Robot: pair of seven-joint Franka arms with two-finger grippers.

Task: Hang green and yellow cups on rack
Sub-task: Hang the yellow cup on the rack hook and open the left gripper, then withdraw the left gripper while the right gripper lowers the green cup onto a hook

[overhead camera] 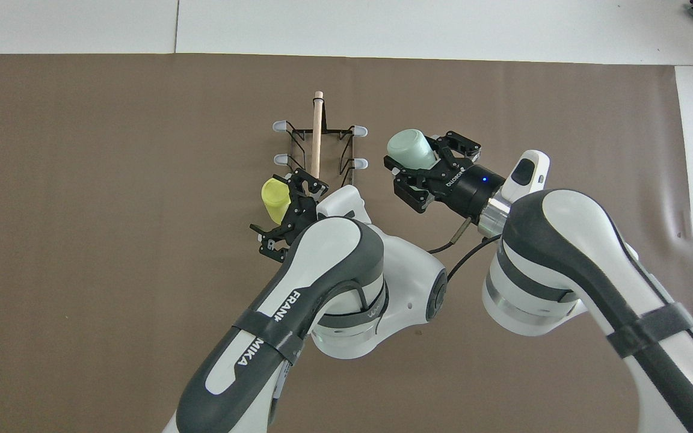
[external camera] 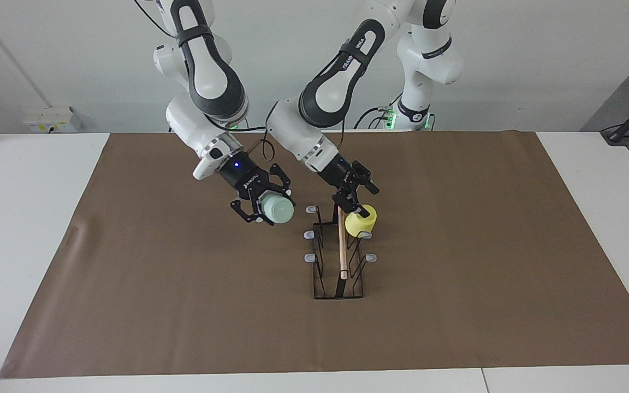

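Colours noted. Table cover (external camera: 456, 305): flat matte brown, no pattern; table (external camera: 25, 218) around it white. Rack (external camera: 339, 256): black wire frame, light wood rod (external camera: 341, 245) along the top, pale grey tips on the prongs. Yellow cup (external camera: 360, 221): bright lemon yellow, plain. Green cup (external camera: 276, 210): pale mint green, plain. Left gripper (external camera: 351, 209) and right gripper (external camera: 262, 210): black; a small blue light shows on the right one's body. Arms (overhead camera: 334, 288): white shells with dark grey bands and white lettering.

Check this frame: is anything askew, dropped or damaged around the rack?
Nothing stands out. The rack stands upright on the brown mat, the yellow cup sits at a prong by the left hand, and the right hand holds the green cup in the air beside the rack.
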